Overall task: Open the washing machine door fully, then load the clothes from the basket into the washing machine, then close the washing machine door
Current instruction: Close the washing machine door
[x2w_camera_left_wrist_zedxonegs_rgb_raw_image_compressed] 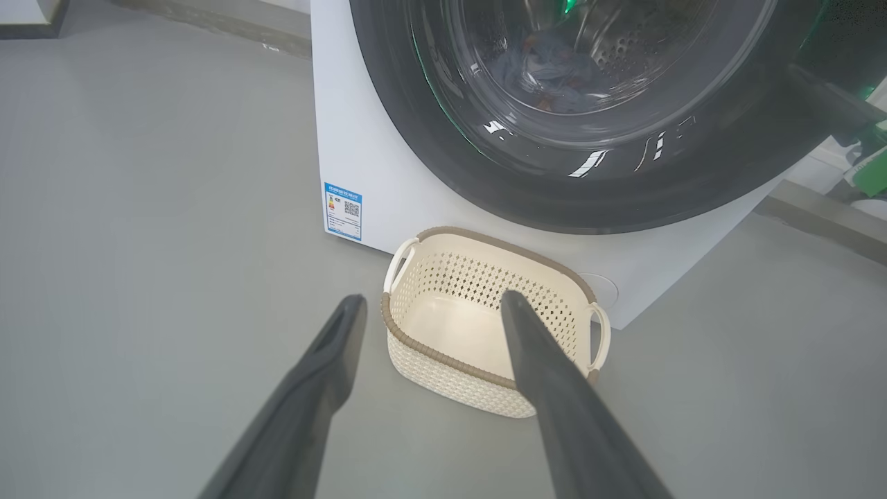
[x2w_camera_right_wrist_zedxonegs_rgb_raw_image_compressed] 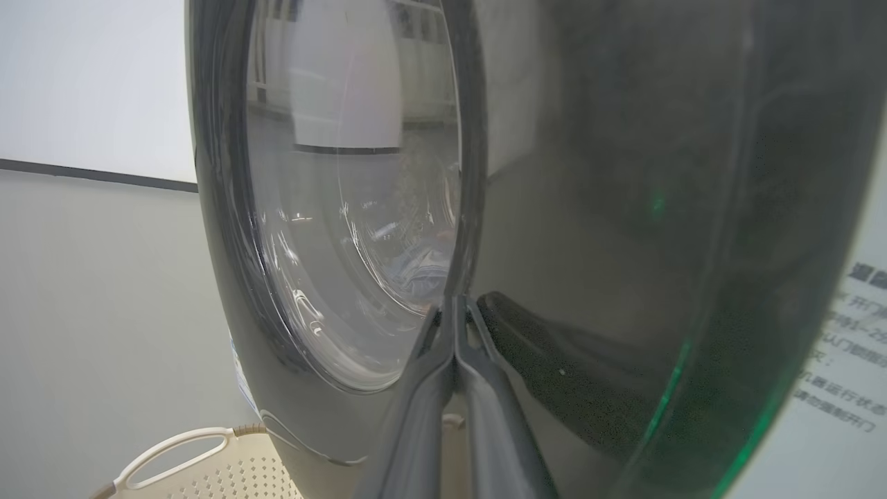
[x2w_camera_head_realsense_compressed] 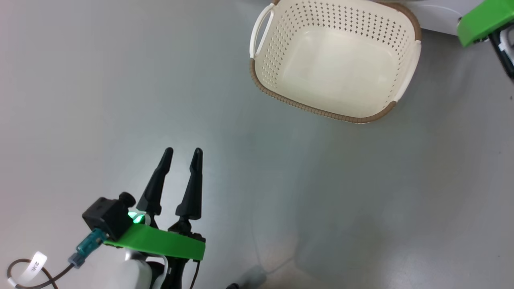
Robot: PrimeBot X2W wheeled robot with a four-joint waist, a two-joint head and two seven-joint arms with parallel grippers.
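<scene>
The cream basket (x2w_camera_head_realsense_compressed: 281, 48) stands on the floor with nothing in it, right in front of the white washing machine (x2w_camera_left_wrist_zedxonegs_rgb_raw_image_compressed: 360, 159). The washing machine door (x2w_camera_left_wrist_zedxonegs_rgb_raw_image_compressed: 416, 125) lies against the machine's front. Clothes (x2w_camera_left_wrist_zedxonegs_rgb_raw_image_compressed: 547, 76) show in the drum through its glass. My left gripper (x2w_camera_head_realsense_compressed: 183, 151) is open and holds nothing. It hangs over bare floor, well short of the basket (x2w_camera_left_wrist_zedxonegs_rgb_raw_image_compressed: 450, 367), and its fingers (x2w_camera_left_wrist_zedxonegs_rgb_raw_image_compressed: 326, 374) point toward it. My right gripper (x2w_camera_right_wrist_zedxonegs_rgb_raw_image_compressed: 454, 301) is shut, its tips touching the door's glossy black rim (x2w_camera_right_wrist_zedxonegs_rgb_raw_image_compressed: 589, 208) beside the glass bowl. The basket's handle (x2w_camera_right_wrist_zedxonegs_rgb_raw_image_compressed: 173, 450) shows below.
Grey floor spreads to the left of the basket and machine. A blue label sticker (x2w_camera_left_wrist_zedxonegs_rgb_raw_image_compressed: 343, 210) sits on the machine's lower front. My right arm's green bracket (x2w_camera_head_realsense_compressed: 482, 22) shows at the upper right. A cable (x2w_camera_head_realsense_compressed: 24, 273) trails by my left wrist.
</scene>
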